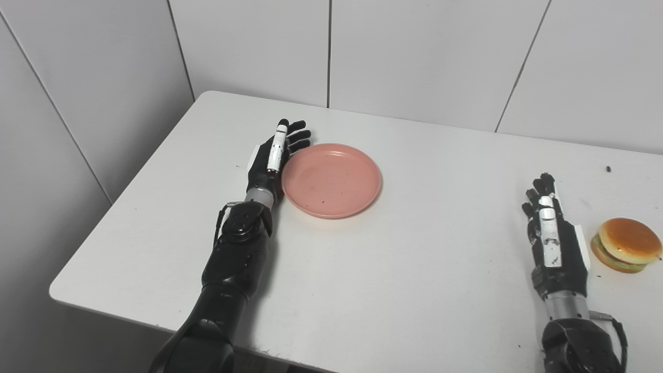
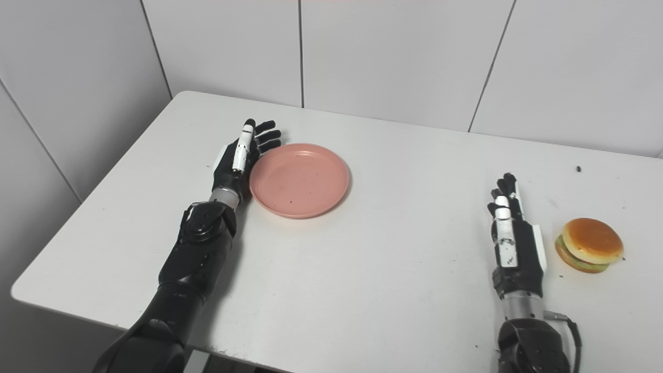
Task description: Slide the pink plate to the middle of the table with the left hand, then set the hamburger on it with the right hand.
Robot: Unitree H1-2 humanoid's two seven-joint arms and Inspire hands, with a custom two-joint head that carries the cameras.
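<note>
The pink plate (image 1: 331,180) lay empty on the white worktop (image 1: 404,269), left of centre. The left robot hand (image 1: 273,158) stood edge-on against the plate's left rim, fingers extended, gripping nothing. The right robot hand (image 1: 551,233) rested open just beside the hamburger (image 1: 625,244), which sat near the worktop's right edge.

surface: white table (image 1: 404,280) | on it: pink plate (image 1: 331,180), hamburger (image 1: 625,244)
</note>
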